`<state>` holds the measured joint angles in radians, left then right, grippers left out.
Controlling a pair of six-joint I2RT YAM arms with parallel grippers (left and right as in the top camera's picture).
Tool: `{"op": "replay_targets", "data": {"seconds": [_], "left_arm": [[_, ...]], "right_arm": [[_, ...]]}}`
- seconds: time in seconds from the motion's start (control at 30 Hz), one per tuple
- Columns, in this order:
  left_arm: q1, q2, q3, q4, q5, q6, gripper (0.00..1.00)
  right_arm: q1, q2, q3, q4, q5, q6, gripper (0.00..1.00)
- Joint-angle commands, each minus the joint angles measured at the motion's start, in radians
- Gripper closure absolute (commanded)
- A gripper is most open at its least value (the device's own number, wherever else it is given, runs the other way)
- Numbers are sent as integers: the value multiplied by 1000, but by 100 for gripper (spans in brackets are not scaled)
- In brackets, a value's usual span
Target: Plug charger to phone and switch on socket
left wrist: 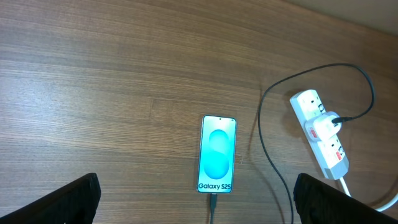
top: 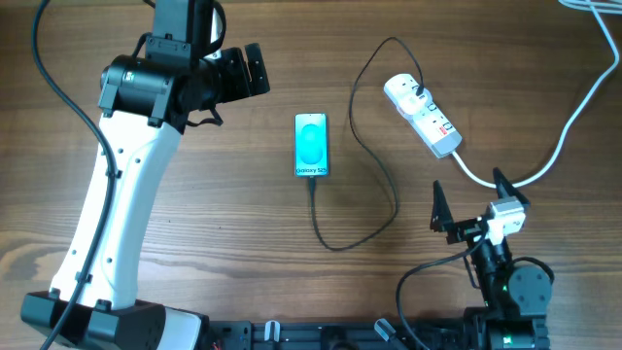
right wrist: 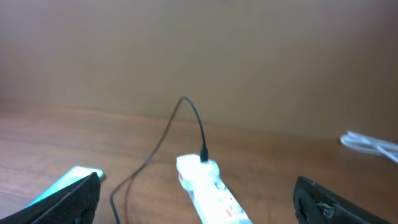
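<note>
Charger (top: pixel 313 204) in phone's (top: pixel 311 144) near edge. Right gripper (top: pixel 473 197), agape and empty, faces socket (top: pixel 423 115) for switch. Left gripper (top: pixel 259 70) likewise, parked left.

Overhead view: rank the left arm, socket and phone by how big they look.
1. Left arm: by far the largest, though it is also nearer the camera.
2-3. Socket and phone: the socket looks longer, the phone wider; too alike to rank.
</note>
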<state>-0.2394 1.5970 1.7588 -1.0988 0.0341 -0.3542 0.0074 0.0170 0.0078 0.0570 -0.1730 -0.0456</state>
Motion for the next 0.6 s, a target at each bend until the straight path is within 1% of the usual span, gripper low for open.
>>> {"op": "replay_targets", "data": {"seconds": [0.0, 0.57], "left_arm": [[6, 6, -5, 3, -10, -10, 0], [6, 6, -5, 3, -10, -10, 0]], "right_arm": [[-6, -13, -3, -56, 92, 30, 0], [-33, -13, -3, -58, 106, 48, 0]]}}
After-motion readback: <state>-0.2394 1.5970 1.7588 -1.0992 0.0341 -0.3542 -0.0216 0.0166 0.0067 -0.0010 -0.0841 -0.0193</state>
